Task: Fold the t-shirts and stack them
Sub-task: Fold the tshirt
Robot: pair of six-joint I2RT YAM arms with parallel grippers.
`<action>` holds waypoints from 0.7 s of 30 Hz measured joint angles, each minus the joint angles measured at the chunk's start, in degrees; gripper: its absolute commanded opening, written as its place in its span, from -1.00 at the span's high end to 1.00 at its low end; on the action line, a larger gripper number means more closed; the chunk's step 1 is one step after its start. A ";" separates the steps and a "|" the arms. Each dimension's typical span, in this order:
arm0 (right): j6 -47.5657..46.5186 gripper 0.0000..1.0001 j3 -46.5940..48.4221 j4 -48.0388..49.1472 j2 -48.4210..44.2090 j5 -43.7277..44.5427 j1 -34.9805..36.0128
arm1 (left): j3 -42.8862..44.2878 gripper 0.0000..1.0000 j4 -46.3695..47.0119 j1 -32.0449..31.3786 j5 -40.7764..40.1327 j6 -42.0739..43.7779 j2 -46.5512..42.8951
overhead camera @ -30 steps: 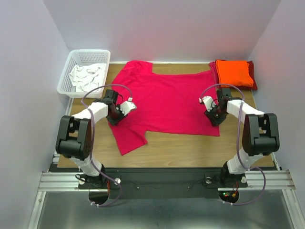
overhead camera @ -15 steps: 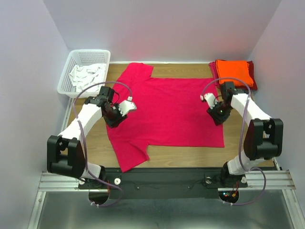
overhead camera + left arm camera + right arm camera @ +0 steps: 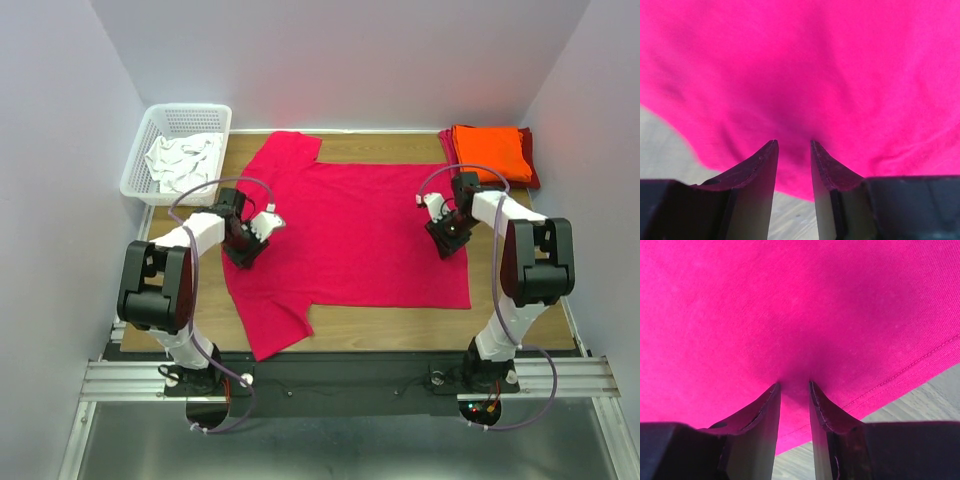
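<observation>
Magenta t-shirt [image 3: 350, 235] on wooden table [image 3: 400, 328]

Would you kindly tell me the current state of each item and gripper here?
magenta t-shirt: spread flat, unfolded.
orange t-shirt: folded, stacked on the dark red t-shirt.
dark red t-shirt: underneath, mostly hidden.
white cloth: crumpled in the basket.
left gripper: at the shirt's edge, grip unclear.
right gripper: partly open at the magenta t-shirt.

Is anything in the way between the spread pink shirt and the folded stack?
Nothing visible does. The pink t-shirt lies flat just short of the orange t-shirt stacked far right, with the right gripper at its nearest edge.
</observation>
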 measured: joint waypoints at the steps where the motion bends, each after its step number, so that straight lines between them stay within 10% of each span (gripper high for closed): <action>1: -0.15 0.30 -0.92 0.74 -0.72 0.35 0.00 | -1.46 0.16 0.37 0.00 -0.07 0.09 -0.02; 9: -3.82 0.29 -12.00 3.19 -9.79 2.49 0.00 | -12.46 0.35 0.24 -0.02 0.44 2.45 -9.27; 14: -6.29 0.21 -12.20 -4.61 -13.11 1.36 -0.90 | -12.96 0.02 -9.68 -0.02 2.78 5.44 -12.28; 21: -1.97 0.24 11.10 -6.69 -7.76 -6.10 -7.32 | 15.39 -0.19 -17.90 0.13 10.43 4.33 -7.65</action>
